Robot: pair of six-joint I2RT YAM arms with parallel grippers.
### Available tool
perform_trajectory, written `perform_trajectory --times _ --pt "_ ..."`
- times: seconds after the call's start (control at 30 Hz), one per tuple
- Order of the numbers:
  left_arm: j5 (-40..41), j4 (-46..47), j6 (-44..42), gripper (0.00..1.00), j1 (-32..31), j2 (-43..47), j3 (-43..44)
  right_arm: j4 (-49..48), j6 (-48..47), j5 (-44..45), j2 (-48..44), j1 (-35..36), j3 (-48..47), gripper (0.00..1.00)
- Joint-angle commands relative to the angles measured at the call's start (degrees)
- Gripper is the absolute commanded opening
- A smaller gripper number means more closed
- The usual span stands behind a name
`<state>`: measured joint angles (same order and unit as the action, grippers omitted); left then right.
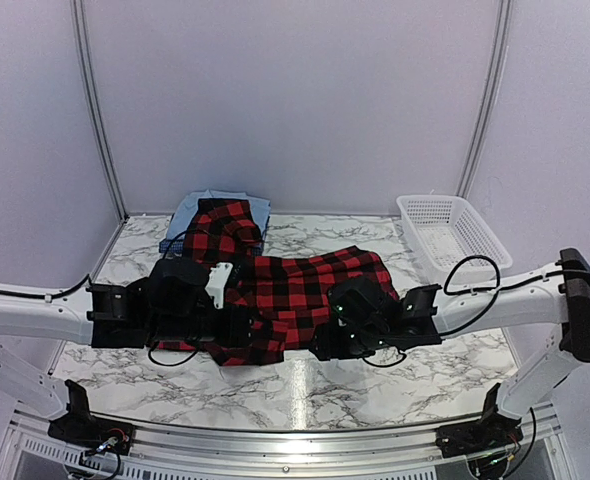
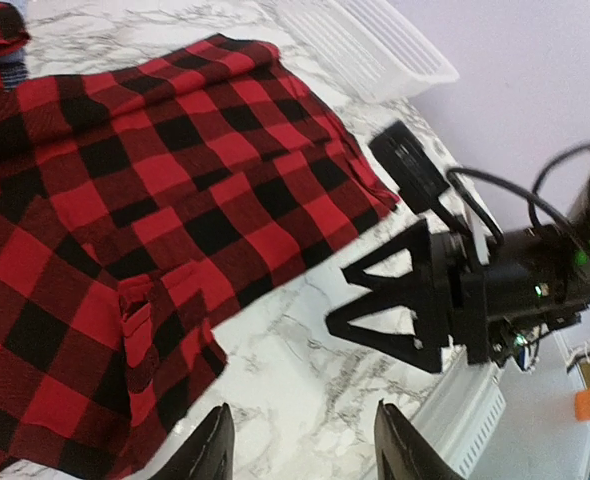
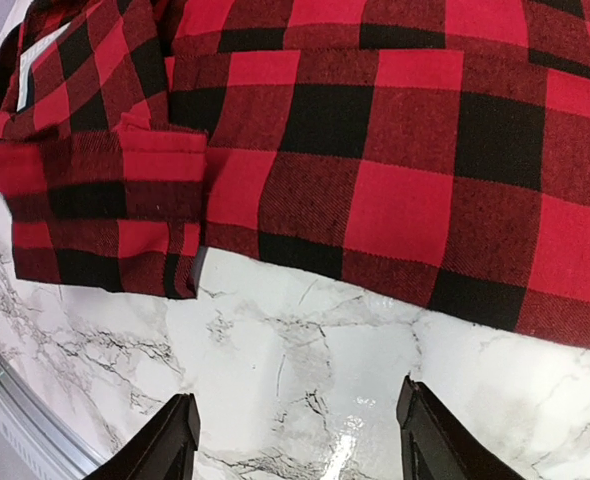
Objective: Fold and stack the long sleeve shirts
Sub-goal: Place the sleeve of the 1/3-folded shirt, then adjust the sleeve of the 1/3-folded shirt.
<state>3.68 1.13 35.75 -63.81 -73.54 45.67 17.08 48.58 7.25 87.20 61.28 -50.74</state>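
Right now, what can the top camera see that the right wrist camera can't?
Only the top view: the light blue shirt at the back and the white mesh basket. Only the right wrist view: that the right gripper is open, with nothing between its fingers. Both: the red-and-black plaid shirt on the marble table.

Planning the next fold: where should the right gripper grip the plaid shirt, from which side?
Probably the near hem of the plaid shirt, from the table front: it lies flat and free on marble, just ahead of the open right gripper.
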Motion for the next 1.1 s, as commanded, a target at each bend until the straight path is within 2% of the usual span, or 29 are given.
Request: perform_trajectory --times 0.0,0.1,0.2,0.37,0.5,0.7,0.77,0.9,1.07 --pt "7.96 -5.26 4.15 0.48 5.0 -0.99 -1.12 -0.48 2.31 2.35 0.76 1.13 -2.29 0.64" --pt "5.34 -5.41 4.82 0.48 8.39 -6.07 -0.13 0.06 2.82 3.12 -0.3 1.13 -1.71 0.64" --pt "2.79 -4.86 3.83 0.5 8.87 -11.51 2.54 0.85 3.24 3.86 -1.62 1.1 -0.87 0.64" --pt "4.69 -5.37 6.16 0.56 9.9 -15.94 4.16 0.94 4.19 4.09 -4.69 1.12 1.31 0.64" --pt "1.71 -5.45 7.29 0.54 12.78 -19.31 5.06 1.25 4.51 4.23 -6.2 1.13 2.55 0.64" --pt "-3.46 -3.45 7.1 0.52 13.36 -24.1 6.64 2.37 4.05 4.74 -7.19 1.07 2.39 0.65" --pt "-5.18 -2.98 7.04 0.48 13.36 -24.98 7.02 2.83 3.82 4.78 -7.22 1.08 2.1 0.65" --pt "-6.28 -0.82 7.54 0.26 12.58 -22.42 6.03 3.4 3.83 5.17 -7.95 1.11 2.39 0.65" --pt "-5.74 0.7 4.24 0.11 6.59 -16.11 4.85 3.49 3.89 5.67 -8.32 1.12 2.92 0.65"
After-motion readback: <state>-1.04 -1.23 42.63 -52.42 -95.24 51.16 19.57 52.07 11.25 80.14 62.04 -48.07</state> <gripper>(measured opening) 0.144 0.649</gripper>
